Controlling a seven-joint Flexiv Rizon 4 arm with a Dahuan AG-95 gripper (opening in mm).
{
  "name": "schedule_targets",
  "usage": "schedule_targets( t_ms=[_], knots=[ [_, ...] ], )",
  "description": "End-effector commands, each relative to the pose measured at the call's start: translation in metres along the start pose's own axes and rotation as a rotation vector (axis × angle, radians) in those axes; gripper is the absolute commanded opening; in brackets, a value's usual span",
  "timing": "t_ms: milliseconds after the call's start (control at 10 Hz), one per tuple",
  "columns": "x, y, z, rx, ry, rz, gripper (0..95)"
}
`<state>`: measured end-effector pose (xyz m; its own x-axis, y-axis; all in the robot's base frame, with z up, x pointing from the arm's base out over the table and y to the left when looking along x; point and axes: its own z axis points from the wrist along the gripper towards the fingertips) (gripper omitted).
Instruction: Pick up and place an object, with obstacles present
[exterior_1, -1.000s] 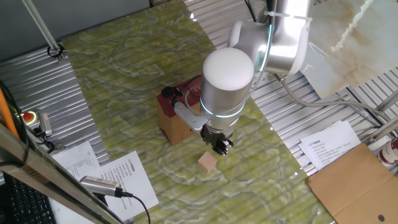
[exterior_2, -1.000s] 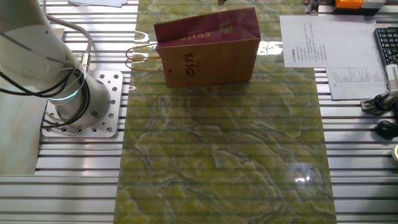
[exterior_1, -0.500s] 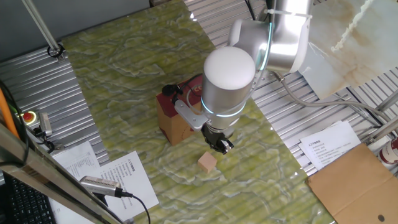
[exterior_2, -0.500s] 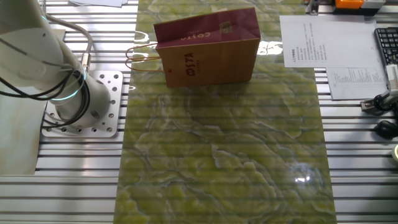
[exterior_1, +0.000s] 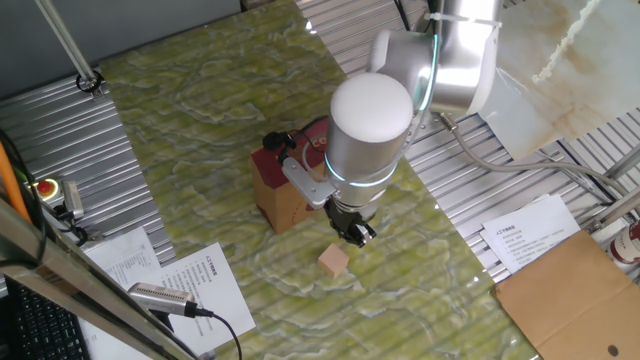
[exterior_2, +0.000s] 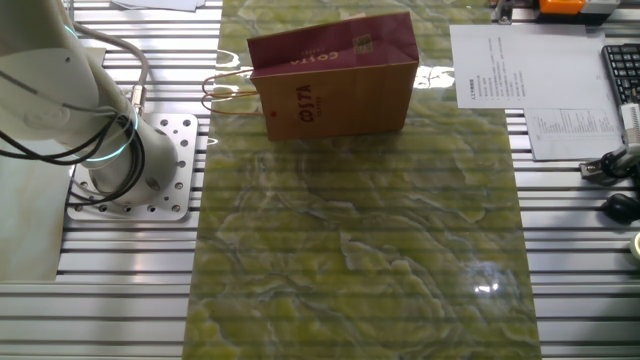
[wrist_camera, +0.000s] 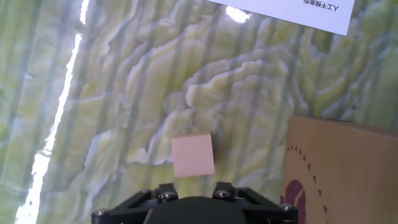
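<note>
The small pale tan cube (exterior_1: 334, 261) lies on the green marbled mat (exterior_1: 200, 110), free of the gripper. My gripper (exterior_1: 355, 232) hangs just above and behind it, empty. In the hand view the cube (wrist_camera: 193, 155) sits just ahead of the gripper (wrist_camera: 194, 196), whose two finger mounts stand apart, wider than the cube. The brown COSTA carton (exterior_1: 285, 195) with a dark red top lies on its side right beside the gripper, partly hidden by the arm. It shows fully in the other fixed view (exterior_2: 335, 85) and at the right edge of the hand view (wrist_camera: 336, 174). The cube is out of sight in the other fixed view.
Printed sheets (exterior_1: 190, 285) and a metal camera are at the left of the mat. Another sheet (exterior_1: 525, 232) and the flat cardboard sheet (exterior_1: 570, 290) lie to the right. The arm base (exterior_2: 130, 160) stands beside the mat. The carton's handles (exterior_2: 225, 95) stick out sideways.
The arm's wrist has not moved. The cube and the carton have not moved.
</note>
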<state>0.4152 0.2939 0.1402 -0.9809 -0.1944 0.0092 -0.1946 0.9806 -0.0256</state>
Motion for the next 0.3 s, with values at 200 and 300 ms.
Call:
schedule_targets(
  t_ms=[200, 300],
  knots=[
    [-0.0013, 0.0005, 0.0005, 0.007, 0.001, -0.04, 0.0],
    [-0.0013, 0.0005, 0.0005, 0.004, 0.001, -0.045, 0.0]
  ],
)
